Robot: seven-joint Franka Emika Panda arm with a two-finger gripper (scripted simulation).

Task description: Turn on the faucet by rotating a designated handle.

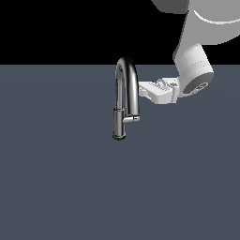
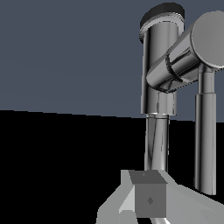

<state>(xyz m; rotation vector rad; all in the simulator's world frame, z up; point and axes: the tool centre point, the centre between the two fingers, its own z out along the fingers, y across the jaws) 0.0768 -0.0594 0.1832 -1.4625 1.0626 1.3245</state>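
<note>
The faucet (image 1: 125, 98) stands on the flat grey surface (image 1: 56, 178). Its handle (image 1: 131, 119) projects toward the exterior view's right, below my gripper (image 1: 143, 89). My gripper sits beside the spout; I cannot tell its opening. It holds nothing visible.

The arm (image 1: 193, 61) has smooth white rounded housings. A dark grey ring marks one joint end. The gripper (image 1: 144, 89) is light grey and blocky.

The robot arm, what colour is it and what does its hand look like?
The arm is smooth, rounded and white, with a dark grey ring on its end cap. Its gripper is white and blocky. Up close, one finger looks like a plain grey block. No cables or writing show.
</note>
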